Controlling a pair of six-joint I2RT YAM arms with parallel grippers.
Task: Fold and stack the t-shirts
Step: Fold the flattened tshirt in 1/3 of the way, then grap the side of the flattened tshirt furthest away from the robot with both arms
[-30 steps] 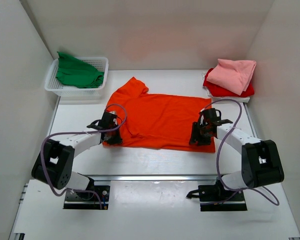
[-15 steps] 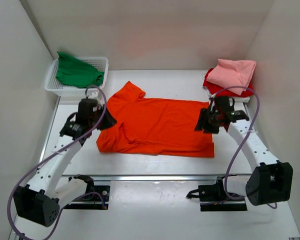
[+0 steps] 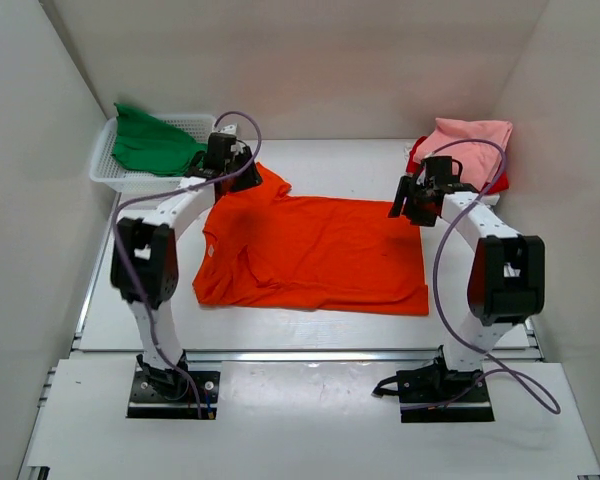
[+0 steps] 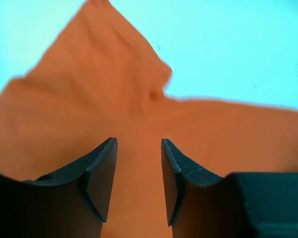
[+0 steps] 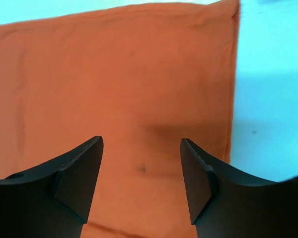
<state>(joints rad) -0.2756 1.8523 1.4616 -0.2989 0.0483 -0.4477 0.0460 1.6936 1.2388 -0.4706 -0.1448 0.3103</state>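
The orange t-shirt (image 3: pixel 310 255) lies flat across the middle of the table, its sleeve pointing to the far left. My left gripper (image 3: pixel 235 172) hangs open over that sleeve, and in the left wrist view only orange cloth (image 4: pixel 114 89) shows below the gripper (image 4: pixel 138 140), nothing between the fingers. Over the shirt's far right corner, my right gripper (image 3: pixel 410 200) is open too, with the orange cloth (image 5: pixel 129 64) lying below the gripper (image 5: pixel 141 139). A green t-shirt (image 3: pixel 150 145) sits in the basket. The pale pink t-shirt (image 3: pixel 475 140) rests folded on the red one (image 3: pixel 498 184).
The white mesh basket (image 3: pixel 120 182) stands at the far left corner. White walls close the table in on the left, back and right. The pink and red stack sits at the far right corner, close to my right arm.
Both grippers have moved from the orange shirt's near edge to its far edge. Their jaws have opened wider, and the cloth now lies free beneath them.
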